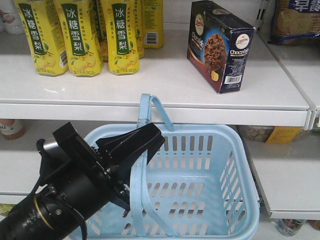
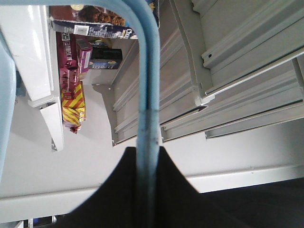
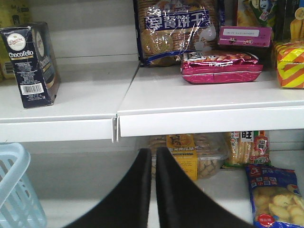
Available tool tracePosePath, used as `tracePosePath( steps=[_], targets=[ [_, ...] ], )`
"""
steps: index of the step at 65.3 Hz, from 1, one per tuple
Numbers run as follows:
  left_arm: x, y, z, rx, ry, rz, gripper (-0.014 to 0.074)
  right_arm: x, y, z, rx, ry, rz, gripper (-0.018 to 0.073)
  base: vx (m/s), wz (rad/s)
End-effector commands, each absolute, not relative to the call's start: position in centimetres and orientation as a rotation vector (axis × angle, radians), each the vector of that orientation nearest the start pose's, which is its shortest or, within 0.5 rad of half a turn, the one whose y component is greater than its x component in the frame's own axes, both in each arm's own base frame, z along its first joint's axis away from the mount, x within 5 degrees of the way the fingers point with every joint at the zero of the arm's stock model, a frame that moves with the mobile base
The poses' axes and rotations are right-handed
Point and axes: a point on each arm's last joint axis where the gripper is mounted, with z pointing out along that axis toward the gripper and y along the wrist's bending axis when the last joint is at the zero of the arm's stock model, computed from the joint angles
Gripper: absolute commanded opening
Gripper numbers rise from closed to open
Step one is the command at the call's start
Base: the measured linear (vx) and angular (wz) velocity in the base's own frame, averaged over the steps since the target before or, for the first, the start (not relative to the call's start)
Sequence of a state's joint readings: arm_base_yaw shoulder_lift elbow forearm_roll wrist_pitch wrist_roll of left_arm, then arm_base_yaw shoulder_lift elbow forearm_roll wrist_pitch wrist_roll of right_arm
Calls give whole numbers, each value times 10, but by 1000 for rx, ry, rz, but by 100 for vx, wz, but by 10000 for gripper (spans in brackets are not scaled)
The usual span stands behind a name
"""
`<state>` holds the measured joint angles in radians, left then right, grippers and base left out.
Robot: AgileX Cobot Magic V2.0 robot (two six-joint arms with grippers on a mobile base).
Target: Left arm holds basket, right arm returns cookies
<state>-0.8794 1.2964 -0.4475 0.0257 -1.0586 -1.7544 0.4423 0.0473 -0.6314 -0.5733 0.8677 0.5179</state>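
White shop shelving (image 1: 165, 80) fills the scene, with my cookies (image 1: 219, 46) standing on the upper shelf and my basket (image 1: 200, 185) hanging below its front edge.

The carton stands upright on one narrow edge, long axis running back into the shelf, its barcoded narrow end toward me and the cookie picture on the face turned left; yellow drink cartons (image 1: 80, 35) stand well apart to its left. My left arm (image 1: 60, 200) reaches up from the lower left, tilted, its left gripper (image 1: 137, 150) clamped on the basket's handle (image 2: 148, 71). My right gripper (image 3: 153, 190) points level at the shelf edge, fingers almost together, holding nothing.
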Motion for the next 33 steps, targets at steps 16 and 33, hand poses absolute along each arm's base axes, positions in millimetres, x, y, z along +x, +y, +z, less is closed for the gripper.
tracePosePath(
  steps=[16,33],
  targets=[
    [152,-185,301,-594,1304,-2292,0,3,-40,351,23,1600,54,-3,0,0],
    [148,-178,310,-594,1281,-2301,0,3,-40,351,23,1600,54,-3,0,0]
  ],
)
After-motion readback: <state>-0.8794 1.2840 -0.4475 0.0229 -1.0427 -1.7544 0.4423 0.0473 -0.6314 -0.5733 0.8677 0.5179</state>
